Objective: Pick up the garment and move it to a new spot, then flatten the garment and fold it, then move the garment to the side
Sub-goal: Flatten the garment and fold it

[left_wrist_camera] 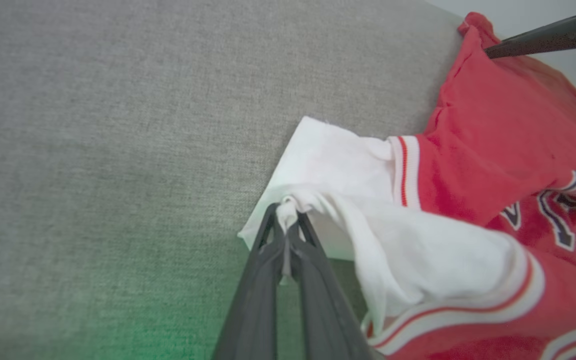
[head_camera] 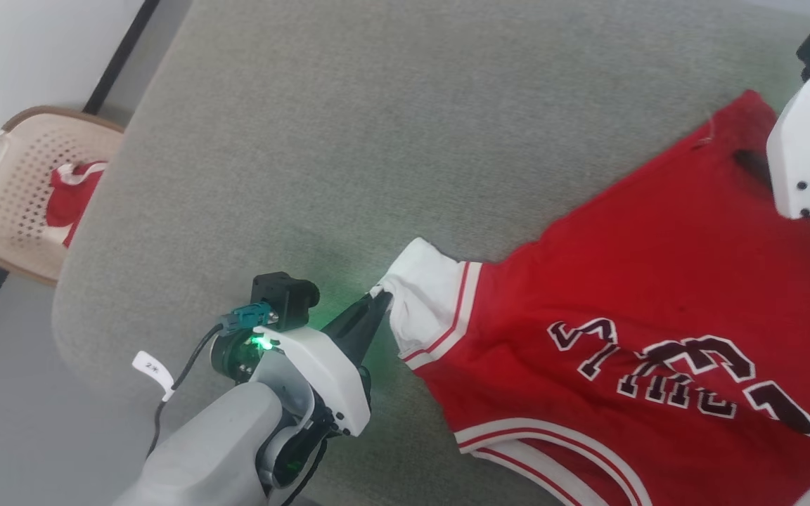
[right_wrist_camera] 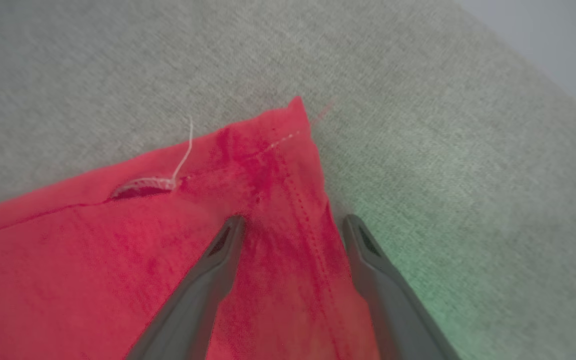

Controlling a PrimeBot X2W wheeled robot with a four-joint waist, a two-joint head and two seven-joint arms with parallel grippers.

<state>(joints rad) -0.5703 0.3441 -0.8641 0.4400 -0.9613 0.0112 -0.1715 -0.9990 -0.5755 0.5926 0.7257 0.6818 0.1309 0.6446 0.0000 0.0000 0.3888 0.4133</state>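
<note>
Two long dark fingers of the left gripper (head_camera: 382, 301) were pinched shut on the tip of the white short sleeve (head_camera: 426, 295) at the lower middle of the head view, the cloth bunched between them. The red jersey-style T-shirt (head_camera: 630, 281), striped at the cuffs and with dark white-outlined lettering facing up, lay across the right half of the frame on the grey upholstered bench (head_camera: 306, 140). Farther up, at the upper right, the right gripper (right_wrist_camera: 293, 222) had its fingers wide apart astride the red hem corner (right_wrist_camera: 288, 130), gripping nothing. Farthest, at the upper left, stood a beige perforated laundry basket (head_camera: 4, 211) holding a red-and-white cloth (head_camera: 71, 200). The flattening step seemed to be under way, with creases left around the sleeve. Folding and moving aside remained to be done.
</note>
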